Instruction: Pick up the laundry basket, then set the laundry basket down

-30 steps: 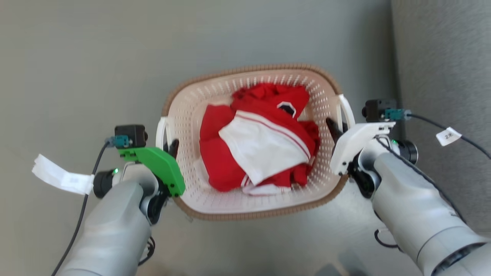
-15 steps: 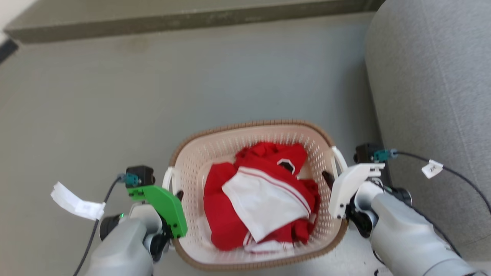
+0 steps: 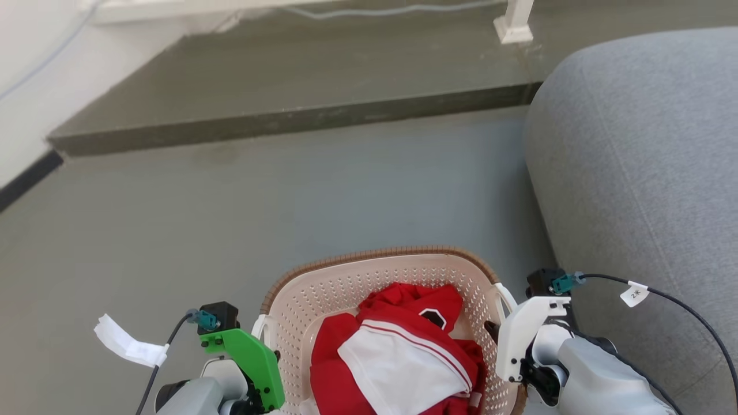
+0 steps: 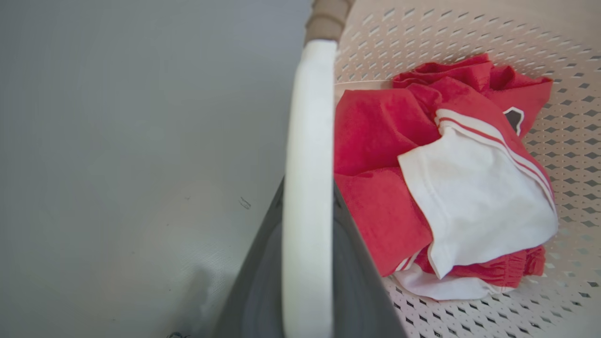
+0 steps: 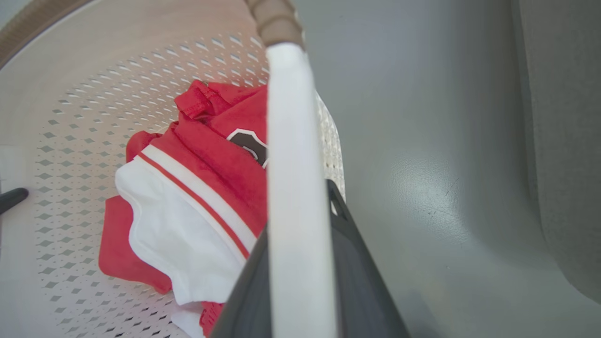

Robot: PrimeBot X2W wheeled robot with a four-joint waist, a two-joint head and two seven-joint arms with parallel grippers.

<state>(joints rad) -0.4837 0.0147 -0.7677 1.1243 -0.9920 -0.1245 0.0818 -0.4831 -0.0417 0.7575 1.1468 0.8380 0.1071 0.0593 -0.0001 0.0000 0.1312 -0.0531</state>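
We see a broad grey smooth floor [image 3: 288,196] and, on the right, a big rounded grey fabric sofa [image 3: 634,144]. Low in the head view, between the two arms and beside the sofa, is the small cream plastic laundry basket [image 3: 346,288] with perforated walls and a brown woven-look rim. It holds crumpled red and white cloth garments [image 3: 403,357]. Its thin white plastic left handle [image 4: 310,117] runs between the dark fingers of the left gripper [image 4: 307,225], which are closed against it. The right gripper [image 5: 300,234] clamps the matching right handle [image 5: 288,117]. We judge the pick-up done or nearly so, though we cannot tell whether the base is off the floor. Setting it down remains.
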